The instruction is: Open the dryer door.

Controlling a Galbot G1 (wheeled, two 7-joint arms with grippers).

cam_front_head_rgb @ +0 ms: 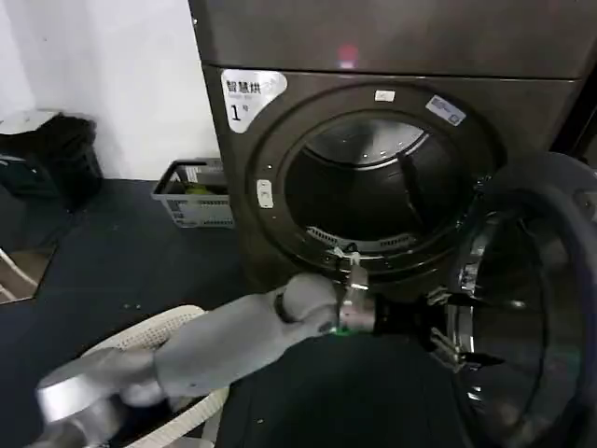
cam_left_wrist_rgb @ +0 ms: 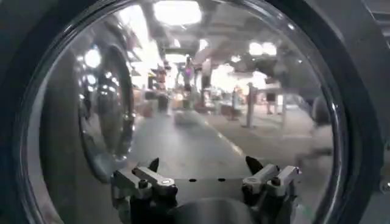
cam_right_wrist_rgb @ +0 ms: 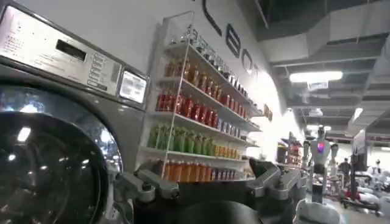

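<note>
The dryer [cam_front_head_rgb: 392,56] is a dark bronze-grey machine with a white "1" sticker [cam_front_head_rgb: 247,93], and its round drum opening [cam_front_head_rgb: 373,177] is uncovered. The dryer door [cam_front_head_rgb: 532,308] stands swung out to the right, its chrome rim and dark glass showing. My left arm reaches across from the lower left. Its gripper [cam_front_head_rgb: 446,329] sits at the door's near edge, on the drum side. In the left wrist view the left gripper [cam_left_wrist_rgb: 203,163] is open, close in front of the door glass [cam_left_wrist_rgb: 195,103], with nothing between its fingers. My right gripper [cam_right_wrist_rgb: 202,170] is open and holds nothing.
A white basket [cam_front_head_rgb: 194,194] of items stands on the dark floor left of the dryer. A pale round basket rim [cam_front_head_rgb: 177,322] lies under my left arm. In the right wrist view are another machine [cam_right_wrist_rgb: 55,122] and bottle shelves [cam_right_wrist_rgb: 195,115].
</note>
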